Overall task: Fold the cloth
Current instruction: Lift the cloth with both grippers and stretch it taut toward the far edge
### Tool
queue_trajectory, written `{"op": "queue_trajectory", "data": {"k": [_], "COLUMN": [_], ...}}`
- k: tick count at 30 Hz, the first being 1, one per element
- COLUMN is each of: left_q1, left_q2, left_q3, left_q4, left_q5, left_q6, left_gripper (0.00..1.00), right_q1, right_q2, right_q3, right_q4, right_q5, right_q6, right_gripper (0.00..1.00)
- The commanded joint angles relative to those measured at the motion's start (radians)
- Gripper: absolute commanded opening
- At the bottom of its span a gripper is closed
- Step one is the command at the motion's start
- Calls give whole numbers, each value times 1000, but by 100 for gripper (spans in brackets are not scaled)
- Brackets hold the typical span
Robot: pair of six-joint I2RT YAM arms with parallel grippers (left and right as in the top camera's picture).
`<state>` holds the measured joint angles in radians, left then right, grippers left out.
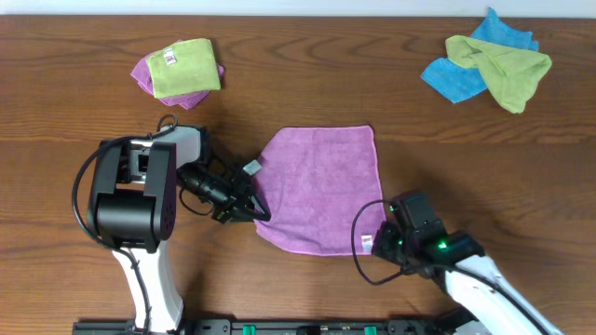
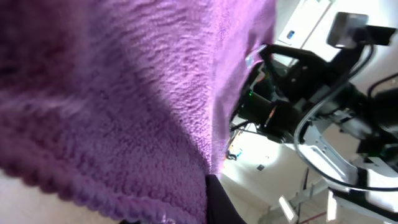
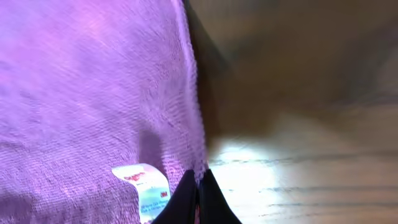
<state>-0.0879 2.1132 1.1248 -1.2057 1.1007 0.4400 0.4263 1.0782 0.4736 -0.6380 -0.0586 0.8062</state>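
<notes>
The lilac cloth (image 1: 321,186) lies spread in the middle of the table. My left gripper (image 1: 248,207) is shut on the cloth's near left corner. In the left wrist view the cloth (image 2: 124,93) fills most of the frame, draped over one dark finger (image 2: 217,202). My right gripper (image 1: 378,244) sits at the near right corner. In the right wrist view its jaws (image 3: 198,185) are pinched together on the cloth's edge (image 3: 93,93), just right of the white tag (image 3: 148,186).
A small folded purple cloth under a lime-green one (image 1: 179,71) lies at the back left. A blue cloth (image 1: 466,74) and a green cloth (image 1: 507,70) are heaped at the back right. Bare wooden table (image 1: 521,186) surrounds the cloth.
</notes>
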Motion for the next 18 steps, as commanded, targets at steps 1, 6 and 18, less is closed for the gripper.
{"op": "queue_trajectory", "data": {"k": [1,6,18], "left_q1": [6,10,10], "left_q2": [-55,-119,-184], "left_q3": [-6,-3,-3], "left_q4": [-13,-12,408], "left_q5": [19,25,4], "left_q6": [31,-10,-408], "left_gripper": [6,6,6], "right_q1": [-7,-7,-9], "right_q2": [-61,-108,-52], "right_q3": [72,108,116], "right_q4": [-46,-64,227], "right_q5": [89,71,217], "right_q6": [-53,-57,-220], "right_gripper": [1,1,1]}}
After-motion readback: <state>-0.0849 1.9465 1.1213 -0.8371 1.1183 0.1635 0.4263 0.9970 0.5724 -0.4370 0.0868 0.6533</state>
